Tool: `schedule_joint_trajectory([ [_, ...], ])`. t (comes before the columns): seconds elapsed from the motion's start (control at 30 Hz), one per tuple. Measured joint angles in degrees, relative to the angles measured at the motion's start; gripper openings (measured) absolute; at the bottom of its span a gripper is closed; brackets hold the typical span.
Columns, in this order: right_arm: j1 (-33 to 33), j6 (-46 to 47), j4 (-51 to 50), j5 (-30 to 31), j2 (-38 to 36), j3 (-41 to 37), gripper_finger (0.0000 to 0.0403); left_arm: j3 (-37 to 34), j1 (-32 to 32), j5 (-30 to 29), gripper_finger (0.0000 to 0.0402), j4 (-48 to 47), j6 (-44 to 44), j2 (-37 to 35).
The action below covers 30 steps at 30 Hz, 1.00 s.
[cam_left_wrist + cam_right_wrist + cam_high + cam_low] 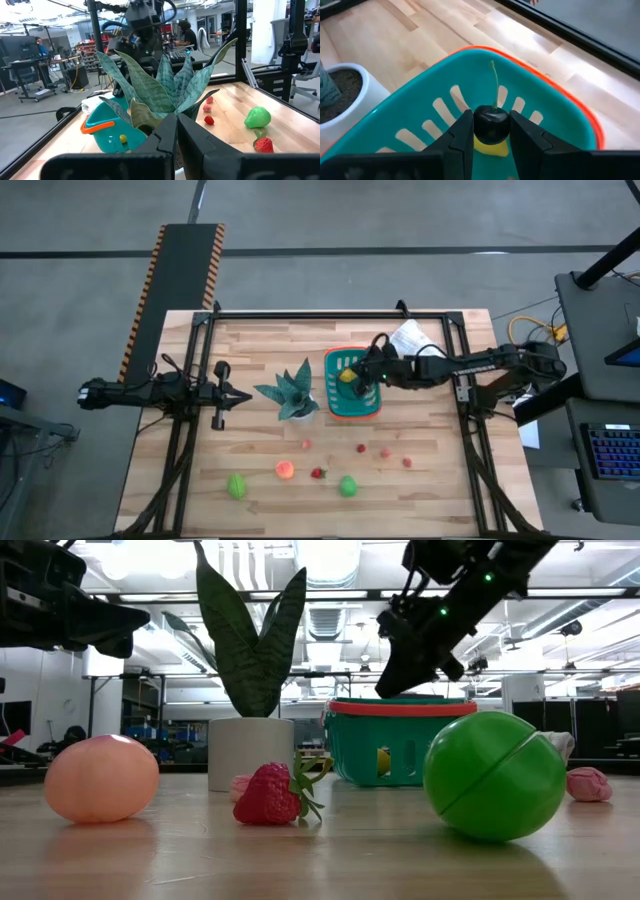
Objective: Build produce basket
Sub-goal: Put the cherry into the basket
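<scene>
Wooden table [250, 350], 1 basket [352, 408], 1 plant [293, 392]

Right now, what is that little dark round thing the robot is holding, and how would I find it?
Find the teal basket with the orange rim, beside the potted plant. Above its inside hangs the right gripper, shut on a cherry. It is dark and glossy with a thin green stem, unlike the yellow fruit below it.
</scene>
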Motion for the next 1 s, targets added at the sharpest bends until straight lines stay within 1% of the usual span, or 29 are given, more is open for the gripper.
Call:
schedule_joint_trajectory([
  [0.07, -0.61, -1.19, -4.18, -1.02, 0.0, 2.44, 0.0089, 0.0, 0.0, 0.01, 0.0, -0.02, 0.0, 0.0],
  [0.23, -2.04, -3.05, -20.83, -1.4, 1.02, 10.97, 0.0089, 0.0, 0.0, 0.02, 0.0, -0.02, 0.0, 0.02],
  [0.33, -2.64, -4.07, -28.17, -1.52, 2.41, 16.01, 0.0089, 0.0, -0.02, 0.0, 0.0, -0.02, 0.0, -0.04],
  [0.37, -2.83, -5.04, -29.48, -2.62, 3.0, 17.48, 0.0089, 0.0, -0.01, 0.01, 0.0, 0.02, 0.0, -0.03],
  [0.5, -3.91, -8.76, -32.56, -10.23, 6.08, 22.77, 0.0089, 0.0, -0.01, 0.01, 0.0, -0.02, 0.0, 0.01],
  [0.57, -4.56, -10.2, -34.84, -12.2, 8.12, 25.33, 0.0089, 0.0, -0.02, 0.0, 0.0, 0.01, 0.0, -0.04],
  [0.77, -6.47, -11.26, -43.17, -12.57, 15.79, 30.81, 0.0089, 0.0, -0.01, 0.01, 0.0, -0.02, 0.0, 0.02],
  [0.9, -6.9, -11.88, -44.15, -12.56, 19.37, 31.69, 0.0089, 0.0, 0.0, 0.0, 0.0, -0.02, 0.0, 0.02],
  [1.0, -6.91, -12.07, -44.14, -12.32, 20.68, 31.89, 0.0089, 0.01, -0.01, 0.0, 0.0, 0.0, 0.0, -0.02],
])
